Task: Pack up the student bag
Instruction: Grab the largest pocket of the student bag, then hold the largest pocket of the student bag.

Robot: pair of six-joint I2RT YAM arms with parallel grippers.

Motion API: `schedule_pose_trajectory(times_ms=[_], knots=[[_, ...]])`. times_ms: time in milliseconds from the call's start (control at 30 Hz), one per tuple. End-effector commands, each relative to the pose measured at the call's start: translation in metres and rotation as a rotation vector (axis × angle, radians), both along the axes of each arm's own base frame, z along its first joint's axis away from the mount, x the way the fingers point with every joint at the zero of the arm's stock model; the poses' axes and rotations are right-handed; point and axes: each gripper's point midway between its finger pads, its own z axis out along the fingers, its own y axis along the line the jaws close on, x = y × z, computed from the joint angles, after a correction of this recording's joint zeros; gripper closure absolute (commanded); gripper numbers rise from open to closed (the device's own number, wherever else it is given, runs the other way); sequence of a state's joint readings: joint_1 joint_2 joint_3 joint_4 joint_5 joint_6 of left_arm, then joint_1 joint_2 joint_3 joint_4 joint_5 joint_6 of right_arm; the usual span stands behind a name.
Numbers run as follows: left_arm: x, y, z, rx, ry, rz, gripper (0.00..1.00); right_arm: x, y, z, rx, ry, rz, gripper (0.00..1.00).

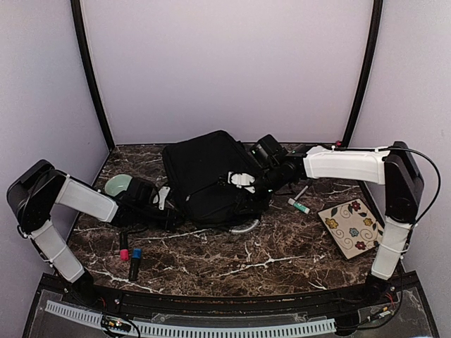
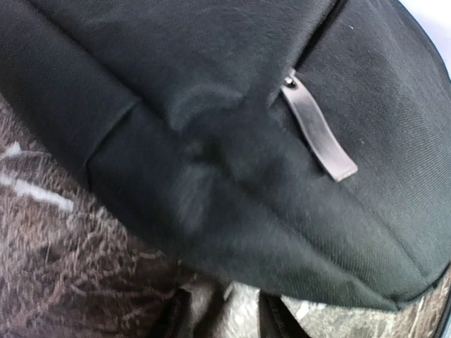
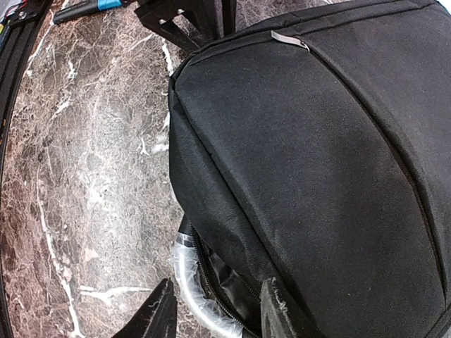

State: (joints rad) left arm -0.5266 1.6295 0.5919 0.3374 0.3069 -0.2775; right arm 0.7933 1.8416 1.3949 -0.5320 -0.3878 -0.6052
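The student bag (image 1: 208, 172) lies flat at the middle of the counter (image 1: 282, 253), nearer its far edge, where both arms reach it from opposite sides.

Left claw (image 2: 225, 318): jaws apart and empty, with bare counter between them, just short of the bag's seam below the zipper pull (image 2: 320, 134). It is judged placed to steady or lift that side.

Right claw (image 3: 218, 313): jaws apart, astride the bag's unzipped edge, where a clear plastic-wrapped item (image 3: 187, 271) protrudes. No pinch of fabric shows. The judged aim is to widen the opening.

Two markers (image 1: 135, 262) near the front left and a floral-patterned tile (image 1: 351, 227) by the right edge lie outside the bag.
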Motion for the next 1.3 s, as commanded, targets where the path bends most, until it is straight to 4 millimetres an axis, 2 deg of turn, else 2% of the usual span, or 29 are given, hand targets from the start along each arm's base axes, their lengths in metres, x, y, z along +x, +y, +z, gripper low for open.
schedule_pose_trajectory(times_ms=[0, 133, 233, 367, 467, 600, 767, 867, 933, 1033, 1133, 1267], knots=[[0.014, -0.011, 0.011, -0.009, -0.073, -0.04, 0.71, 0.008, 0.006, 0.014, 0.018, -0.022, -0.018, 0.57], [0.014, -0.014, 0.018, -0.03, -0.089, -0.051, 0.85, 0.016, 0.007, 0.01, 0.009, -0.038, -0.048, 0.56], [0.012, -0.014, 0.021, -0.033, -0.088, -0.049, 1.0, 0.023, 0.013, 0.012, 0.027, -0.041, -0.068, 0.56], [0.002, -0.013, 0.028, -0.014, -0.082, -0.056, 1.0, 0.045, 0.034, 0.029, 0.085, -0.041, -0.134, 0.51], [-0.009, -0.01, 0.031, 0.009, -0.068, -0.062, 1.0, 0.063, 0.059, 0.042, 0.156, 0.021, -0.201, 0.49], [-0.023, -0.008, 0.033, 0.029, -0.054, -0.066, 1.0, 0.084, 0.097, 0.049, 0.246, 0.157, -0.284, 0.49], [-0.033, -0.003, 0.032, 0.035, -0.039, -0.045, 1.0, 0.09, 0.137, 0.009, 0.234, 0.245, -0.28, 0.49], [-0.045, -0.008, 0.032, 0.041, -0.032, -0.063, 1.0, 0.089, 0.154, -0.016, 0.219, 0.297, -0.29, 0.49], [-0.049, -0.007, 0.032, 0.044, -0.03, -0.061, 1.0, 0.092, 0.156, -0.035, 0.194, 0.31, -0.34, 0.51], [-0.058, -0.01, 0.032, 0.037, -0.02, -0.079, 1.0, 0.103, 0.149, -0.066, 0.143, 0.311, -0.44, 0.52], [-0.071, -0.021, 0.032, 0.029, -0.015, -0.136, 1.0, 0.106, 0.145, -0.084, 0.114, 0.323, -0.479, 0.52], [-0.09, -0.045, 0.031, 0.046, -0.043, -0.239, 1.0, 0.102, 0.144, -0.097, 0.098, 0.353, -0.481, 0.53]])
